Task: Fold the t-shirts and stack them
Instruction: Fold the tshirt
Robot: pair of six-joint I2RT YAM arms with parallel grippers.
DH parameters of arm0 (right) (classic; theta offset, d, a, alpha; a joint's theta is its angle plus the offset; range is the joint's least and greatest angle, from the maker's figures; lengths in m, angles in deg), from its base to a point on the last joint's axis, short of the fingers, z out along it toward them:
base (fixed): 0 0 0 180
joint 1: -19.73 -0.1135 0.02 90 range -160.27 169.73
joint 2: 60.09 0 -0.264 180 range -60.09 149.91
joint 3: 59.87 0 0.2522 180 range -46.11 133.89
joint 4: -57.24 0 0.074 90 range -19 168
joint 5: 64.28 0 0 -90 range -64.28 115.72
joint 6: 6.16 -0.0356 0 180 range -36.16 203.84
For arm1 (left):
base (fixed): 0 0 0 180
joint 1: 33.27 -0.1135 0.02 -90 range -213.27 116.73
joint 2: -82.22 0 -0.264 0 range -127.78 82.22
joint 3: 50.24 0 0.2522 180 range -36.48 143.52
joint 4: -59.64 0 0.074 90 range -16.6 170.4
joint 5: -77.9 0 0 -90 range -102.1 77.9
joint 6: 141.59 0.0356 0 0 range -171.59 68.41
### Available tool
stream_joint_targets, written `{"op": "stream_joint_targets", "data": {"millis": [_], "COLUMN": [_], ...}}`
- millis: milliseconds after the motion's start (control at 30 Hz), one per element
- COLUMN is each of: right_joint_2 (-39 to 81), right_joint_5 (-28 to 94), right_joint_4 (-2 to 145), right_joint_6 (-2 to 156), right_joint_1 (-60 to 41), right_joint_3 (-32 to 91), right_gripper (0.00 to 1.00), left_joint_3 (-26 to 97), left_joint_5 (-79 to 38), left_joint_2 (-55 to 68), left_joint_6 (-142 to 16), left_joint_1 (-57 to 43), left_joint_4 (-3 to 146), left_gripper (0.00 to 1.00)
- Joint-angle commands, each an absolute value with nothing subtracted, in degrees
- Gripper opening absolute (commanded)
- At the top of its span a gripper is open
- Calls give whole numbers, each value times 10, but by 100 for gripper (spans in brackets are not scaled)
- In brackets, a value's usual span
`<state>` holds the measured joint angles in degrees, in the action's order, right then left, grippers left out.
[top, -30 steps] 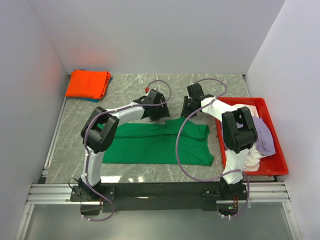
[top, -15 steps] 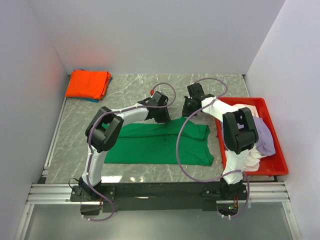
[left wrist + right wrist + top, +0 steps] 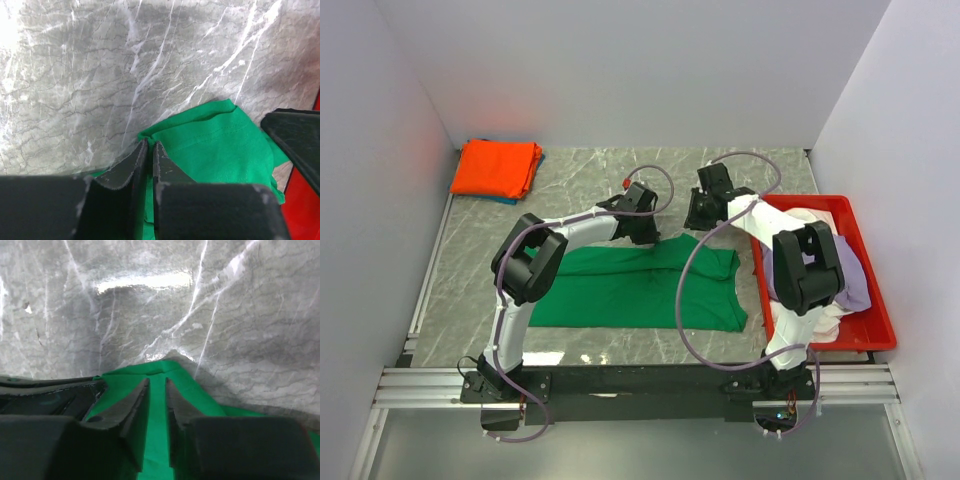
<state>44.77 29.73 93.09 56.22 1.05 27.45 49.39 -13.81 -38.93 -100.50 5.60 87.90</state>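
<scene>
A bright green t-shirt [image 3: 640, 285] lies spread across the middle of the marble table. My left gripper [image 3: 643, 236] is at its far edge, and in the left wrist view the jaws [image 3: 150, 144] are pinched on a fold of the green cloth [image 3: 220, 145]. My right gripper [image 3: 697, 226] hovers a little to the right, clear of the same edge. Its jaws [image 3: 157, 381] stand narrowly apart, green cloth [image 3: 192, 390] shows through the gap, and the hem lies in a peak on the table. A folded orange t-shirt [image 3: 498, 167] lies on a blue one [image 3: 539, 157] at the back left.
A red tray [image 3: 820, 201] along the right side holds a lilac t-shirt [image 3: 850, 270] and a white one [image 3: 825, 318], partly hidden by the right arm. White walls close in the table on three sides. The two grippers are close together.
My left gripper slid right along the shirt's far edge and closed on the cloth. The right gripper rose a little off the cloth, its jaws still slightly open. The green hem between them still has its peak.
</scene>
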Motion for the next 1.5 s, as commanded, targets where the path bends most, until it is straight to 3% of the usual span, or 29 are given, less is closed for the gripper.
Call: {"op": "stream_joint_targets", "data": {"millis": [0,133,400,500,633,767,1467], "right_joint_2": [460,481,514,515,500,467,247], "right_joint_5": [278,276,291,290,289,280,295], "right_joint_4": [938,947,950,952,947,946,893], "right_joint_6": [567,576,581,580,576,568,530], "right_joint_1": [7,7,-2,-4,-3,-3,-6], "right_joint_3": [290,300,311,311,306,301,131], "right_gripper": [31,44,43,38,17,5,0], "left_joint_3": [502,498,499,496,492,484,359], "left_joint_5": [-146,-151,-155,-160,-164,-171,-191], "left_joint_2": [-371,-376,-379,-378,-374,-361,-232], "left_joint_6": [-993,-997,-995,-995,-991,-988,-976], "left_joint_1": [61,61,61,61,62,64,90], "left_joint_4": [867,864,863,857,854,845,777], "left_gripper": [11,11,10,9,8,1,1]}}
